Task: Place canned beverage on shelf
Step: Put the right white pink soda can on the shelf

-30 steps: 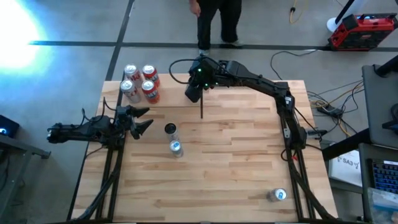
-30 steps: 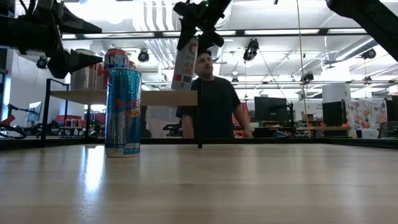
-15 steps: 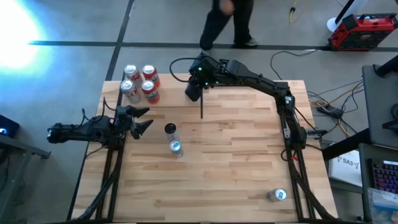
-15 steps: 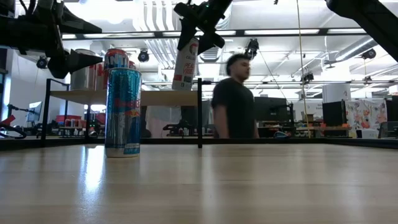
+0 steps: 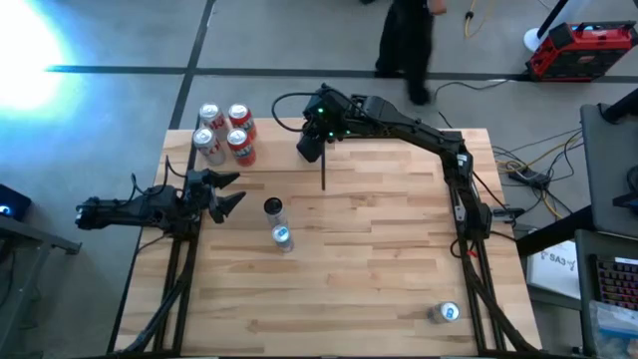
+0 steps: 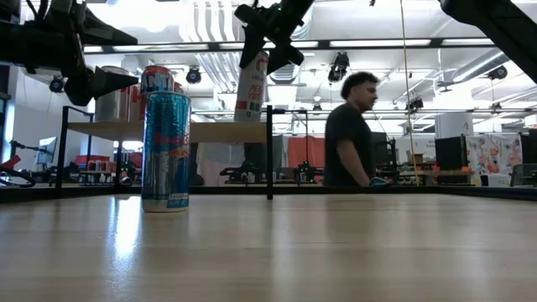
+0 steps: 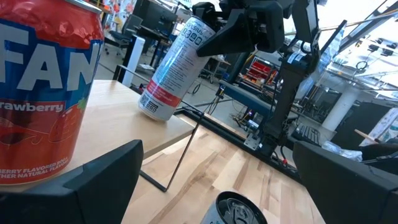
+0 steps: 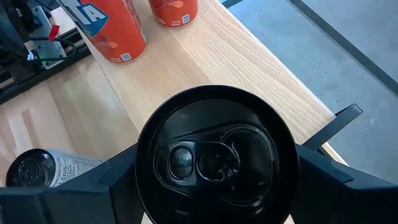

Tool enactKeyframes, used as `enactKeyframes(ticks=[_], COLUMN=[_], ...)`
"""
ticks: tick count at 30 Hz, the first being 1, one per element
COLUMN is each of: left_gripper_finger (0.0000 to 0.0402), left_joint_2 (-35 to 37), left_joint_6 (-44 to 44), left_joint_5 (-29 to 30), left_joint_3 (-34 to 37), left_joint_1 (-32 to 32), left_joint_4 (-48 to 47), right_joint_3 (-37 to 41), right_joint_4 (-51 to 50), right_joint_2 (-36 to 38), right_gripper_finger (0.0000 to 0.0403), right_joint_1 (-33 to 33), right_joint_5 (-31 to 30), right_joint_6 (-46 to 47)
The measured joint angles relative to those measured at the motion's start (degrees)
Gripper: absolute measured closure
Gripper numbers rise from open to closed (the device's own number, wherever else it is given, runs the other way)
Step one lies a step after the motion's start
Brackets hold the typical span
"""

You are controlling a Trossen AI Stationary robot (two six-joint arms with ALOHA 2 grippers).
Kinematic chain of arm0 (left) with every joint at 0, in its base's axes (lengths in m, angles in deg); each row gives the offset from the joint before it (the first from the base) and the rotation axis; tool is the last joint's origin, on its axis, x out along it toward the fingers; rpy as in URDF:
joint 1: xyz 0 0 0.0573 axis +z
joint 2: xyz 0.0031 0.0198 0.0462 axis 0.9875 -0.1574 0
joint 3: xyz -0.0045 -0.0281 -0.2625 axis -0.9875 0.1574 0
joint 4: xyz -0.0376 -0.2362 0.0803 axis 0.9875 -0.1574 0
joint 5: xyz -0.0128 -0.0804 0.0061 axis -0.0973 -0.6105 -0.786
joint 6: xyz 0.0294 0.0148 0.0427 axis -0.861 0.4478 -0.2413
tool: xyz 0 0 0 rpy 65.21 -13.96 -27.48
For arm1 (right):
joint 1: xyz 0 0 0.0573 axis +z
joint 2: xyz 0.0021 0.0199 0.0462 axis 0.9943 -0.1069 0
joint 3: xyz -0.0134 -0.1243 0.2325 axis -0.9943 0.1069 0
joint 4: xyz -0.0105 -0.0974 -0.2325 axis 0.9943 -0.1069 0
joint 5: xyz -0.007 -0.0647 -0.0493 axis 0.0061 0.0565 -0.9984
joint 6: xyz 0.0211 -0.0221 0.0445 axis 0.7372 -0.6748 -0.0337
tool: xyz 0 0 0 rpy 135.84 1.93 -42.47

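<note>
The canned beverage (image 7: 174,68), a tall white can with a black top (image 8: 214,158), stands tilted at the right end of the shelf (image 5: 274,140). My right gripper (image 5: 311,145) is shut on its upper end. The shelf, a pale board on thin black legs, stands at the table's far left. Several red cans (image 5: 224,135) stand on its left part. My left gripper (image 5: 231,189) waits open and level at the table's left edge, touching nothing. My right gripper pinches the can's upper end (image 7: 208,37) between its two fingers (image 8: 118,180), one on each side just below the black top. The fingers slant down from the table's far right. The can leans with its top toward the right, its bottom rim (image 7: 155,111) on the shelf board.
A blue can (image 6: 165,151) and a black-topped can (image 5: 273,207) stand on the table in front of the shelf. Another can (image 5: 446,313) stands near the front right corner. A person (image 6: 351,130) is beyond the table's far edge. The shelf's thin black leg (image 5: 322,175) stands below my right gripper.
The person behind the table has walked toward the right. Both arms and the tilted can have kept their places.
</note>
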Motion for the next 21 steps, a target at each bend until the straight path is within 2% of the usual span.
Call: enactKeyframes(ticks=[12, 21], left_gripper_finger=[0.0003, 0.0003], left_joint_2=[0.0, 0.0], left_joint_6=[0.0, 0.0], left_joint_5=[0.0, 0.0], left_joint_3=[0.0, 0.0], left_joint_1=[0.0, 0.0], left_joint_4=[0.0, 0.0], right_joint_3=[0.0, 0.1], right_joint_4=[2.8, 2.1], right_joint_2=[-1.9, -3.3], right_gripper_finger=[0.0113, 0.0045], right_joint_1=[0.0, 0.0], right_joint_5=[-0.4, -1.1], right_joint_6=[2.7, 6.7])
